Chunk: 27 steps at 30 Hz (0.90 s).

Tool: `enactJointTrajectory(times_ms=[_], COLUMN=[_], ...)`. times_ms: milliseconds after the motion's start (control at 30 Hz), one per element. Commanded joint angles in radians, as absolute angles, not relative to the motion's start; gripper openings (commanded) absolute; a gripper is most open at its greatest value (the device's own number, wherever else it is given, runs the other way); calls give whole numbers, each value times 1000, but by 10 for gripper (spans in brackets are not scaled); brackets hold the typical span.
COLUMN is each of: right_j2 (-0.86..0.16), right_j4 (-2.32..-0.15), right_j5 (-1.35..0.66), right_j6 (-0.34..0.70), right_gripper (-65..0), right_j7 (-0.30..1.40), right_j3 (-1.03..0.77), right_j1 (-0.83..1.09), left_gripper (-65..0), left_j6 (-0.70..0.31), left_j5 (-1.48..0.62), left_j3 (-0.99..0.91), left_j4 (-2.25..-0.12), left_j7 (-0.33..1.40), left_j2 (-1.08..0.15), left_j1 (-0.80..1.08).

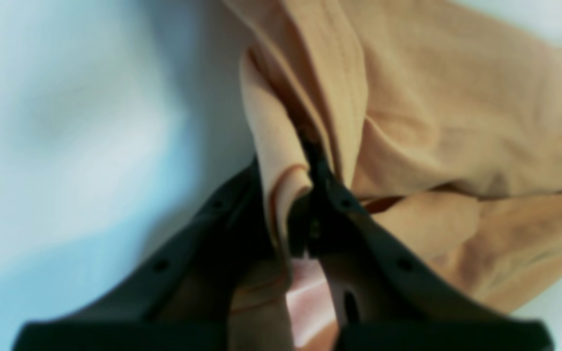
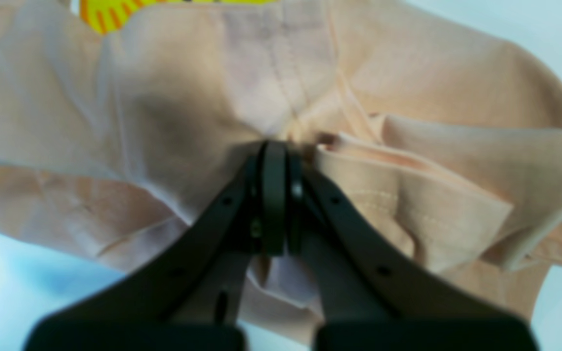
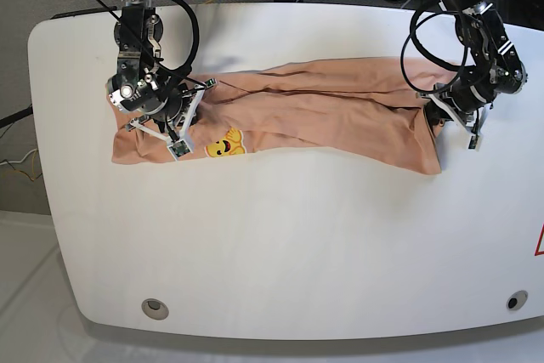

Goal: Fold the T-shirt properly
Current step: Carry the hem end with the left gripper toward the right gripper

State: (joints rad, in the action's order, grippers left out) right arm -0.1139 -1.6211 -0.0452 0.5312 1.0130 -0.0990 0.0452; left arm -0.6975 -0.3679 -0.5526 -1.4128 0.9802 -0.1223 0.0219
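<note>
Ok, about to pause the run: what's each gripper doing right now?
Left gripper: shut on the T-shirt.
Right gripper: shut on the T-shirt.

White table (image 3: 280, 252), two round holes near front edge; cables (image 3: 13, 163) beyond

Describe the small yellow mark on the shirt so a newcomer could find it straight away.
Start at the white table, where the peach T-shirt lies stretched out between the two arms. Go to the end held by the right gripper, on the overhead view's left. Just beside that gripper sits the yellow printed mark, the only bright yellow patch on plain fabric.
</note>
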Motion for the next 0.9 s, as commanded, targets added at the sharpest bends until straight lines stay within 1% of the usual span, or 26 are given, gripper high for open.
enactJointTrajectory(times_ms=[0, 367, 633, 867], right_j2=[-108, -108, -108, -108], right_j4=[-1586, -1586, -1586, -1586], right_j5=[-25, -25, -25, -25], right_j6=[545, 545, 545, 547], right_gripper=[-650, -650, -650, -650], right_j7=[1118, 1118, 1118, 1118], right_j3=[-91, -91, -91, -91], right_j1=[68, 65, 70, 70], left_gripper=[-638, -638, -638, -638], left_j6=[-698, -698, -698, -698], left_j5=[-332, -331, -331, -334], left_j3=[-522, -412, -329, -251], left_j4=[-1480, -1667, -1732, -1736], left_j7=[1029, 1033, 1033, 1033], left_j2=[-117, -35, 15, 48], left_j1=[28, 30, 28, 24])
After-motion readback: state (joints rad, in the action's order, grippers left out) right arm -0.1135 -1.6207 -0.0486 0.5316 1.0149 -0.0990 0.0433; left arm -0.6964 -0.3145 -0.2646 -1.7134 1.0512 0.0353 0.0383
